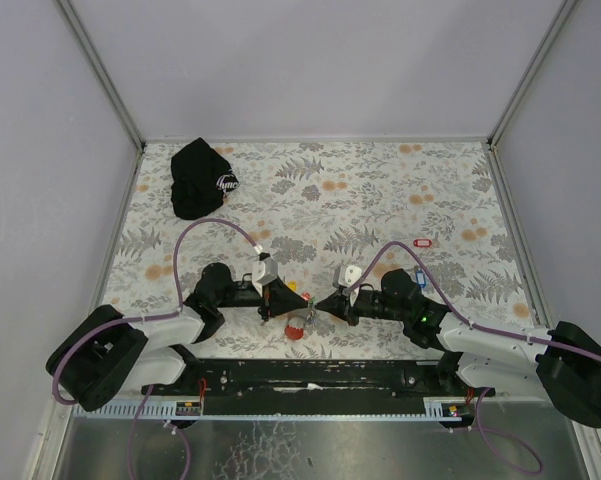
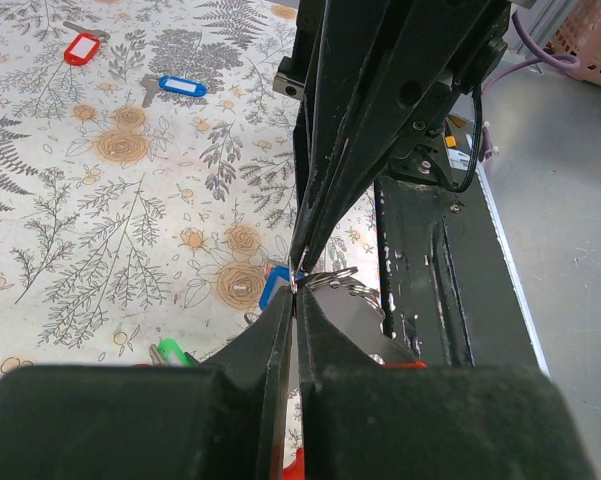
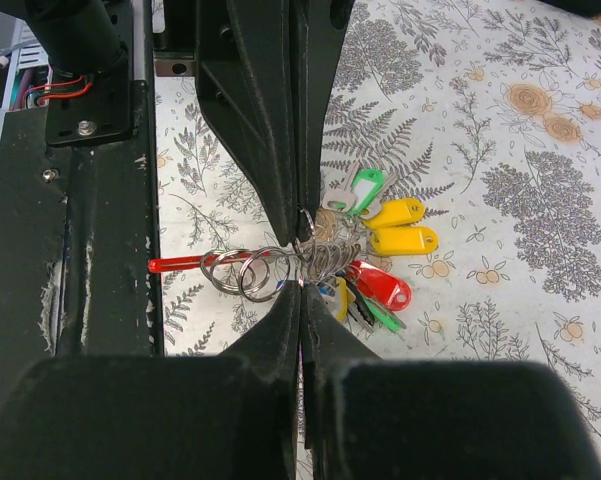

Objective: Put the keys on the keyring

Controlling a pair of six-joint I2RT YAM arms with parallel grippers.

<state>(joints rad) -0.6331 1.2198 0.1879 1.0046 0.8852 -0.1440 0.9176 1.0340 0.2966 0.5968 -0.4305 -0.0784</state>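
My left gripper point(image 2: 295, 300) and right gripper point(image 3: 300, 290) are pinched shut on the keyring point(image 3: 248, 272); most keys point(image 3: 395, 240) look threaded, red key point(image 2: 80, 47) and blue key point(image 2: 180, 86) loose.

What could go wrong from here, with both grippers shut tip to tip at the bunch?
1. The left gripper and right gripper meet at the thin wire of the keyring; a small pull could slip it free, dropping the tagged keys.
2. The blue-tagged key and red-tagged key lie loose far off; fetching one likely means releasing the ring.
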